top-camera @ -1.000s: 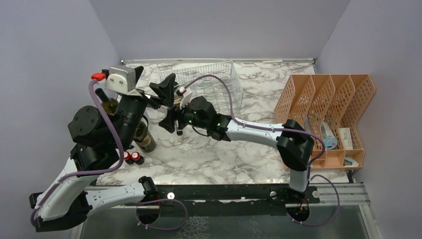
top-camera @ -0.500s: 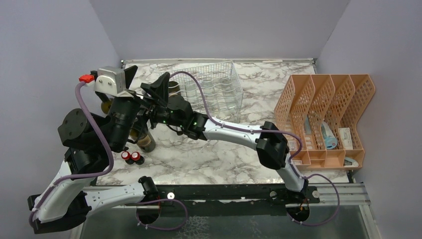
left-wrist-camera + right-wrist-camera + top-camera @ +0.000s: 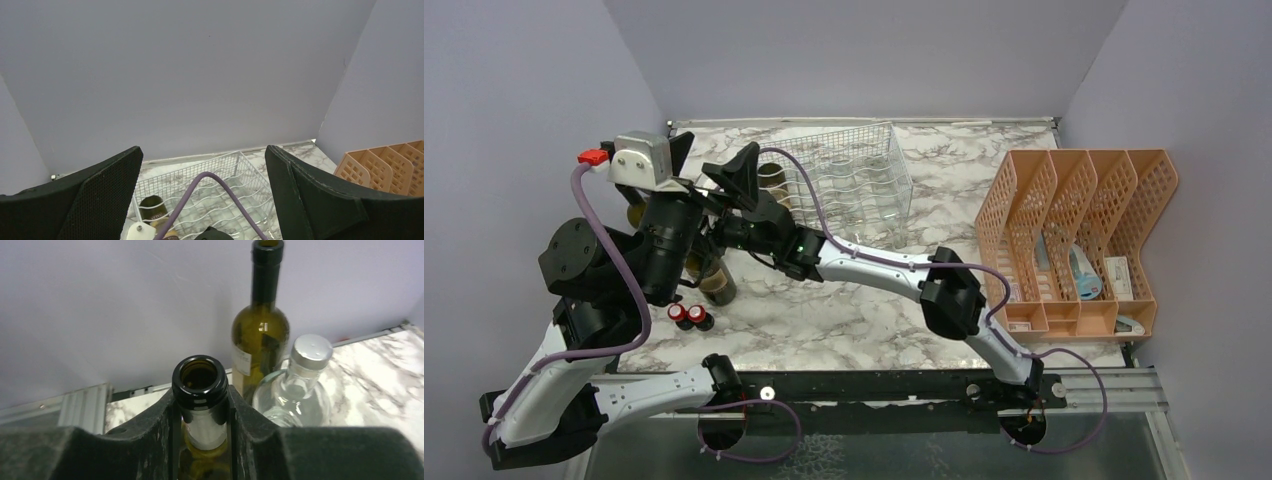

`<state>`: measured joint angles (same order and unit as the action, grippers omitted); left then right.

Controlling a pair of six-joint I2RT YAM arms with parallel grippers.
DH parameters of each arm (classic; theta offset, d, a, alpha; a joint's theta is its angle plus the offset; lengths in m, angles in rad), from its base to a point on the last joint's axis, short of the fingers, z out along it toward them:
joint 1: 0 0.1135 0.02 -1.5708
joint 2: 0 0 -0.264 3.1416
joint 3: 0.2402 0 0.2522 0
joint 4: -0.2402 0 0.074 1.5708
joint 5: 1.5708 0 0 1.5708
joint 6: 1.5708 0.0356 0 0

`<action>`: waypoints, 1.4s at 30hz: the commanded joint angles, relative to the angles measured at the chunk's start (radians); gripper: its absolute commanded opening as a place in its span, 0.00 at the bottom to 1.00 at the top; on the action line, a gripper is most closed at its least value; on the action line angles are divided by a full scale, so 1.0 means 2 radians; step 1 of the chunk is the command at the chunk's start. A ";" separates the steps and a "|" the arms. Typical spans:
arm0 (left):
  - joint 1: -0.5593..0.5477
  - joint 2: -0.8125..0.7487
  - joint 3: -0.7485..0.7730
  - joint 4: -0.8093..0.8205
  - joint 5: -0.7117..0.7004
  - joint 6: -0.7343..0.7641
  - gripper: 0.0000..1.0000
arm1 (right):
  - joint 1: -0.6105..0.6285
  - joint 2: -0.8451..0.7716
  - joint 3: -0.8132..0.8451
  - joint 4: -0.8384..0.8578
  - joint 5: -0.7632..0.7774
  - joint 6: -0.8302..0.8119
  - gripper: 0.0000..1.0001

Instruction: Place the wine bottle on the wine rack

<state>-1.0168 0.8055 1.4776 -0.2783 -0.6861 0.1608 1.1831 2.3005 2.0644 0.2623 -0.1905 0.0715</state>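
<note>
In the right wrist view my right gripper (image 3: 201,412) is shut on the neck of a dark green wine bottle (image 3: 200,382) with an open mouth. The bottle stands upright. From above, that gripper (image 3: 722,228) sits over the bottles at the table's left side, under my left arm. The white wire wine rack (image 3: 849,185) lies at the back centre. One dark bottle (image 3: 150,207) lies in its left cradle. My left gripper (image 3: 204,150) hangs wide open and empty above the bottles, facing the rack (image 3: 250,175).
Just behind the held bottle stand a second green bottle (image 3: 260,335) and a clear bottle with a silver cap (image 3: 300,385). Two small red-topped things (image 3: 689,315) sit near the left front. An orange perforated divider tray (image 3: 1084,230) stands at the right.
My right arm has reached left from beside the rack to the standing bottles, and its jaws have shut on a bottle neck. The left arm shifted slightly left and stayed open.
</note>
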 commanded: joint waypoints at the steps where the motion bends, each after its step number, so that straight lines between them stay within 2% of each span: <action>1: -0.001 0.000 0.010 0.003 -0.024 -0.004 0.99 | 0.021 -0.029 -0.032 0.038 0.044 -0.038 0.28; 6: -0.001 0.002 0.012 0.000 -0.024 -0.012 0.99 | 0.031 -0.095 -0.125 0.087 0.075 -0.055 0.13; 14: -0.001 0.007 0.020 -0.011 -0.006 -0.023 0.99 | 0.033 -0.220 -0.278 0.128 0.082 -0.038 0.02; 21: -0.001 0.000 -0.014 -0.019 -0.008 -0.034 0.99 | 0.033 -0.342 -0.405 0.123 0.116 -0.029 0.01; 27: -0.001 -0.011 -0.056 -0.039 -0.012 -0.056 0.99 | 0.033 -0.446 -0.487 0.079 0.174 -0.012 0.01; 32: -0.001 -0.050 -0.155 -0.064 -0.003 -0.099 0.99 | 0.033 -0.547 -0.559 0.006 0.252 0.024 0.01; 38: -0.001 -0.088 -0.272 -0.046 0.082 -0.150 0.99 | 0.033 -0.633 -0.602 -0.051 0.360 0.047 0.01; 42: -0.001 -0.088 -0.328 0.005 0.196 -0.136 0.99 | 0.033 -0.647 -0.596 -0.083 0.415 0.052 0.01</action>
<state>-1.0164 0.6380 0.9062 -0.3813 -0.5533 -0.0902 1.2480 1.0492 0.8505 0.1017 0.4519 0.1345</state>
